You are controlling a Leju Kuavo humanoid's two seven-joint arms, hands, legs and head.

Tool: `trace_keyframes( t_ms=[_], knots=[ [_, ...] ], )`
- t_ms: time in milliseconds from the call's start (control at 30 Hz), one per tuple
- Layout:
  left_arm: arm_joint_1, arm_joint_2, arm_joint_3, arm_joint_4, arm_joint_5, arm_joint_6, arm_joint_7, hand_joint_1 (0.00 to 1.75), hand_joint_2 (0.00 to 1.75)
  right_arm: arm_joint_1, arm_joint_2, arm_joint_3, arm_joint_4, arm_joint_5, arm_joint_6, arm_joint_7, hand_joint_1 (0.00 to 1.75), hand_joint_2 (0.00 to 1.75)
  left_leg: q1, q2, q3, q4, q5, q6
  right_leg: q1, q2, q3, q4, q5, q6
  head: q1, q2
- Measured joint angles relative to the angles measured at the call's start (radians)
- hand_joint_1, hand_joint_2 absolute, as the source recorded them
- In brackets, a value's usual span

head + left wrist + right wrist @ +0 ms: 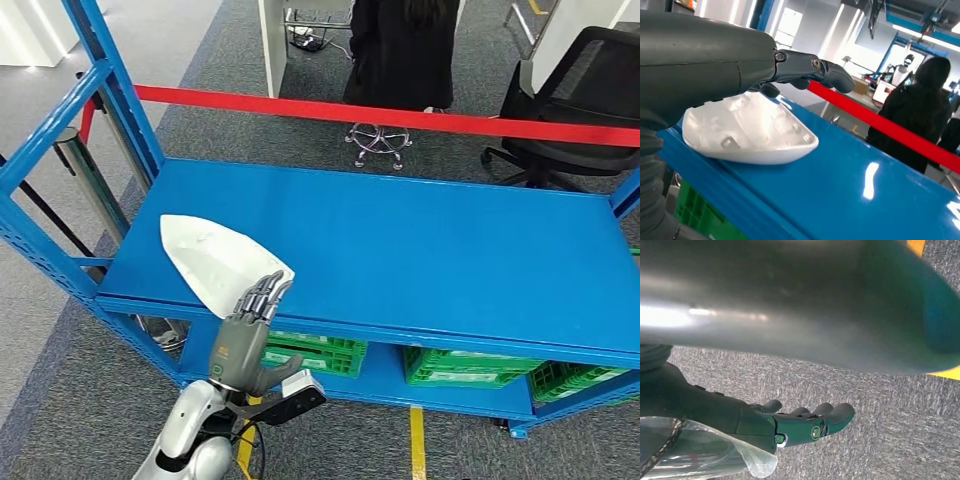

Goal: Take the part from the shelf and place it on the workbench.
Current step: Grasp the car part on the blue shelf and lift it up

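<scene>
The left hand (243, 345) is hovering over the near edge of the white part (215, 262), fingers (821, 70) stretched out straight above it, holding nothing. The part is lying at the shelf's (423, 250) front-left corner, toward nine o'clock. The right hand (791, 422) is hanging over grey carpet, fingers extended and empty. Green crates (468, 368) are sitting on the lower level. At twelve o'clock a red tape (392, 115) is stretching across; beyond it a person (404, 50) is sitting, an office chair (573, 100) at two o'clock.
</scene>
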Motion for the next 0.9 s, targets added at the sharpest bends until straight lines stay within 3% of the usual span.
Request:
trace_keyframes(
  t_ms=[200,567,900],
  knots=[
    [-0.089,-0.014,-0.051,0.137,-0.007,-0.089,0.064,0.0,1.75,-0.009,0.0,-0.001,0.0,0.033,0.016,0.007,0.0,0.0,0.0,0.0,0.0,0.0,0.0,0.0,0.0,0.0,0.0,0.0,0.0,0.0,0.0,0.0],
    [-0.175,-0.032,-0.063,0.225,-0.014,-0.085,0.119,0.0,1.75,-0.016,0.0,-0.001,0.0,0.067,0.022,0.008,0.0,0.0,0.0,0.0,0.0,0.0,0.0,0.0,0.0,0.0,0.0,0.0,0.0,0.0,0.0,0.0],
    [-0.201,-0.034,-0.057,0.258,-0.016,-0.062,0.137,0.0,1.75,-0.016,0.0,-0.001,0.001,0.082,0.025,0.01,0.0,0.0,0.0,0.0,0.0,0.0,0.0,0.0,0.0,0.0,0.0,0.0,0.0,0.0,0.0,0.0]
  ],
)
